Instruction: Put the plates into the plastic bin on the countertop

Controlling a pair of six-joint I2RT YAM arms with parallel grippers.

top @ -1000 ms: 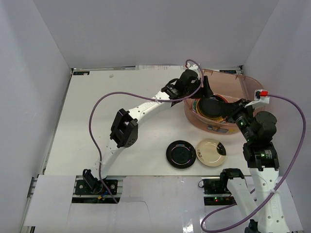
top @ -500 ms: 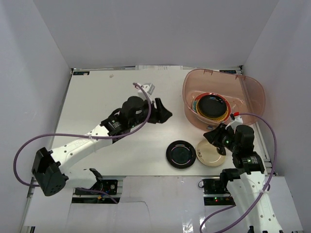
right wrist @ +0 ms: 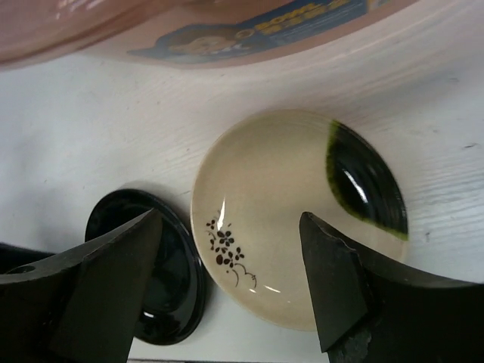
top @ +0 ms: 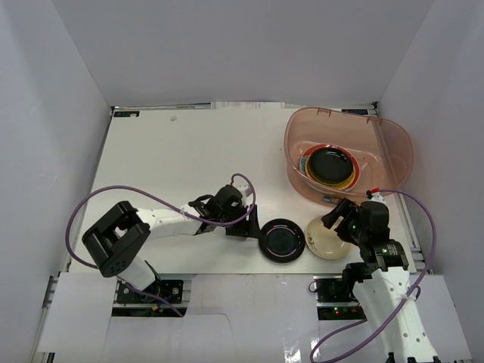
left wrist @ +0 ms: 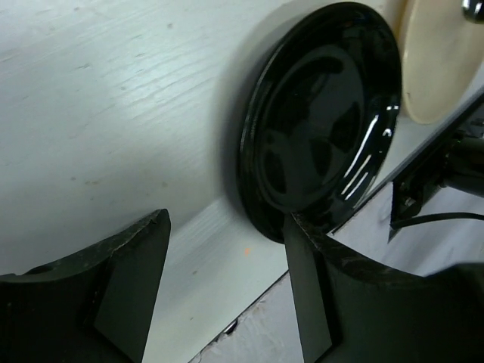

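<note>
Fingers of the left gripper point(top: 248, 227) point(left wrist: 219, 283) are spread apart and hold nothing. One finger sits at the left edge of the black plate point(top: 282, 240) point(left wrist: 318, 128), and the other is over bare table further left. Whether that finger touches the rim cannot be told. The right gripper point(top: 335, 219) point(right wrist: 219, 280) is also spread wide and empty, poised above the cream plate point(top: 321, 243) point(right wrist: 280, 197), which shows between its fingers in the right wrist view.

The black plate lies flat near the front edge of the table point(top: 174, 159). The cream plate lies just beside it on the right; it carries a dark green patch and a small flower sprig. Whether their rims touch cannot be told.

Beyond them, at the far right of the table, stands the pinkish see-through bin point(top: 393, 144) point(right wrist: 227, 30). Inside it lies a stack of plates point(top: 330, 165), a black one on top, with yellow, green and red rims showing underneath. A printed label shows on the bin's near wall.

The left arm stretches low across the table from the near left. The right arm rises from the near right. A purple cable point(top: 83, 219) loops from each arm. White walls point(top: 68, 91) close in the table on three sides.
</note>
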